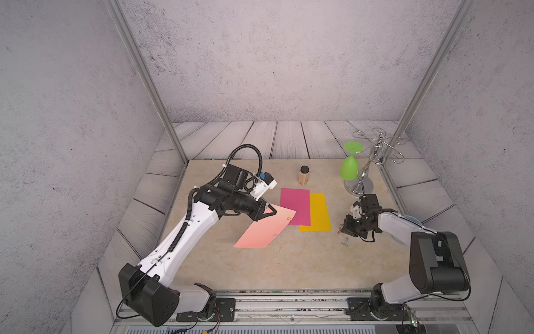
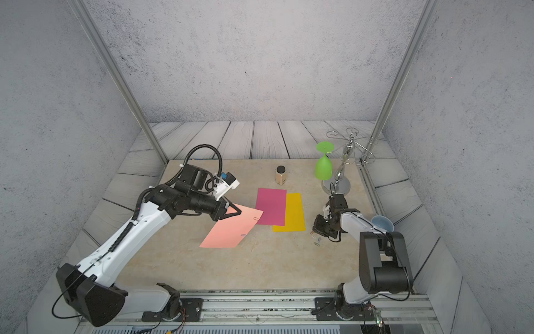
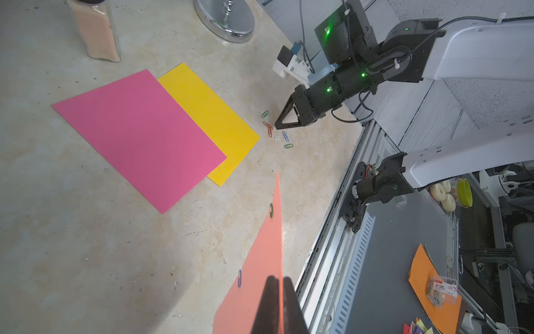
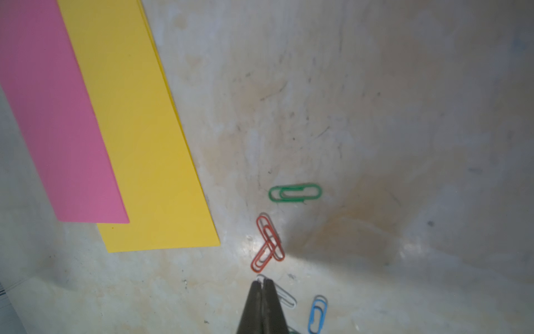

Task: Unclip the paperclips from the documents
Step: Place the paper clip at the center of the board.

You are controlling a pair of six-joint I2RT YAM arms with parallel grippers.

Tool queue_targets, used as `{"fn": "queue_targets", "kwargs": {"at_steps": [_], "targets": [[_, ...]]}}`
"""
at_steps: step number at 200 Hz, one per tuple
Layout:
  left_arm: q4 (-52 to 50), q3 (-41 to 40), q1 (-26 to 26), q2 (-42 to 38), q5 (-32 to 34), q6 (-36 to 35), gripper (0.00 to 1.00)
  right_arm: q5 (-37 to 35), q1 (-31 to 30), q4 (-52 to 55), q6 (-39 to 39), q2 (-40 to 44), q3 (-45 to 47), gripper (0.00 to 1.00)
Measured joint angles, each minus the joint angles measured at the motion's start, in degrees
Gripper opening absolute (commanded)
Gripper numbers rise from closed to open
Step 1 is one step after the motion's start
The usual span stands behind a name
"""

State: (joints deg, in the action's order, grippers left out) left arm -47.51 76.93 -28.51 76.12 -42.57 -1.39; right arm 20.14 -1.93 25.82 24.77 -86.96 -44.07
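Now | left fingers point(image 3: 270, 292) clamp salmon sheet point(image 1: 265, 231), tilting it up, probably to expose its green clip point(image 3: 271, 210) and blue clip point(image 3: 239, 278) | right fingers point(image 4: 254, 300) together, low over loose clips point(image 4: 268, 245)

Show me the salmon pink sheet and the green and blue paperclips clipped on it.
salmon pink sheet point(image 1: 265, 228), in a top view, middle of its face.
green paperclip point(image 3: 271, 210), left wrist view, middle of its wire loop.
blue paperclip point(image 3: 239, 278), left wrist view, middle of its wire loop.

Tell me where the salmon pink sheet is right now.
In both top views the salmon pink sheet is held up left of centre over the table, just left of the magenta sheet, its far corner pinched in the left gripper.
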Motion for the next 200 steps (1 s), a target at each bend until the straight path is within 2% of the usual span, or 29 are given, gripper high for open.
{"fn": "queue_targets", "kwargs": {"at_steps": [16,63,116,147,200], "targets": [[0.2,0.0,0.0,0.0,0.3,0.1,0.0,-0.4,0.1,-0.2,0.1,-0.7,0.6,0.09],[0.4,0.0,0.0,0.0,1.1,0.2,0.0,-1.0,0.2,-0.4,0.5,-0.7,0.7,0.29],[1.4,0.0,0.5,0.0,2.2,0.2,0.0,-1.1,0.2,0.6,0.4,-0.3,0.6,0.32],[2.4,-0.1,1.5,0.0,2.6,0.4,0.0,-0.5,0.2,2.5,-0.1,2.3,0.3,0.37],[4.7,-0.3,3.2,0.0,2.7,1.7,0.0,5.4,-2.1,5.9,-2.7,6.8,-4.3,0.42]]}}
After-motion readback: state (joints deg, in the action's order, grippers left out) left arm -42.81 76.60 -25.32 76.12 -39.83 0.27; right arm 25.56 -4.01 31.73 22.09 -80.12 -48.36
